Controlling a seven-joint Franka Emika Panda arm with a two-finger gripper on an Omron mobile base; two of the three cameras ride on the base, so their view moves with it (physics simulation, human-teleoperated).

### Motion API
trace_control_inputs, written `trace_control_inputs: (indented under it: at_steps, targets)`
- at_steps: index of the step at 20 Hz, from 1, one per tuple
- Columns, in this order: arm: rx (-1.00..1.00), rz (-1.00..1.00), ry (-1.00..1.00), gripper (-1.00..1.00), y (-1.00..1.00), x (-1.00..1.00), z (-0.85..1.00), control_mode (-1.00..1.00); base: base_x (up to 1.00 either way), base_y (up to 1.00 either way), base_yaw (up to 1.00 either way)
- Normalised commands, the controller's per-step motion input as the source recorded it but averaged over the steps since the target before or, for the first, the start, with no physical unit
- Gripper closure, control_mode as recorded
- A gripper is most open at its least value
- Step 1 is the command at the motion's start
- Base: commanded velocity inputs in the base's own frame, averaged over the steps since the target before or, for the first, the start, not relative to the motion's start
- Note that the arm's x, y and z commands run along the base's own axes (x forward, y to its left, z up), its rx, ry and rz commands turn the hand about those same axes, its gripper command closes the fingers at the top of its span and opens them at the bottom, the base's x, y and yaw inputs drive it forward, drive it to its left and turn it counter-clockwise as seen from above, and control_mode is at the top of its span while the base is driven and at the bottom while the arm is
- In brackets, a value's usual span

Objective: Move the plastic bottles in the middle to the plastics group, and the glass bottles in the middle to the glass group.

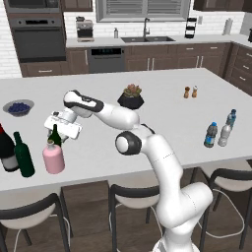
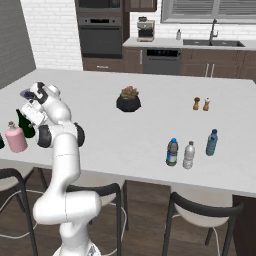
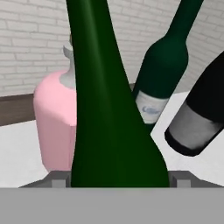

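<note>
Left base view: I see my gripper out at nine o'clock from the arm's elbow, low over the left end of the table. The slim green wine bottle stands right at it, its neck upright in front of the hand; whether the fingers actually press the glass I can't tell from here. The pink bottle sits just beside it at six o'clock. At eight o'clock from that pair stand the stockier green bottle and the big dark bottle with a red top, touching or nearly so. Far across at three o'clock, the blue-label water bottle stands next to the pale grey bottle and the blue-tinted bottle.

Right base view: the pink bottle is at the left edge, a dark green bottle just behind it beside the hand. The blue-label water bottle, the grey one and the blue-tinted one line up at four o'clock from the plant pot.

Hand view: the slim green bottle looms dead centre between my spread fingers, jaws wide on either side of its body. The pink bottle shows behind at nine o'clock, the stockier green bottle at two o'clock, the big dark bottle at three o'clock.
</note>
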Motion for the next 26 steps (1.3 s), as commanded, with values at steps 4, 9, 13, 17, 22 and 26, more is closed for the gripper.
trace_control_inputs:
  at_steps: [4, 9, 13, 17, 22, 26]
  targets:
    - [0.0, -0.01, 0.1, 1.0, -0.01, 0.01, -0.12, -1.0, 0.0, 0.0, 0.0]
    - [0.0, -0.03, 0.17, 1.0, 0.0, 0.03, -0.12, -1.0, 0.0, 0.0, 0.0]
    - [0.0, -0.01, 0.04, 1.0, 0.0, 0.0, 0.0, -1.0, 0.0, 0.0, 0.0]
    - [0.0, 0.0, 0.0, -1.0, 0.0, 0.0, 0.0, -1.0, 0.0, 0.0, 0.0]
    - [0.0, 0.0, 0.0, -1.0, 0.0, 0.0, 0.0, -1.0, 0.0, 0.0, 0.0]
    - [0.0, 0.0, 0.0, -1.0, 0.0, 0.0, 0.0, -1.0, 0.0, 0.0, 0.0]
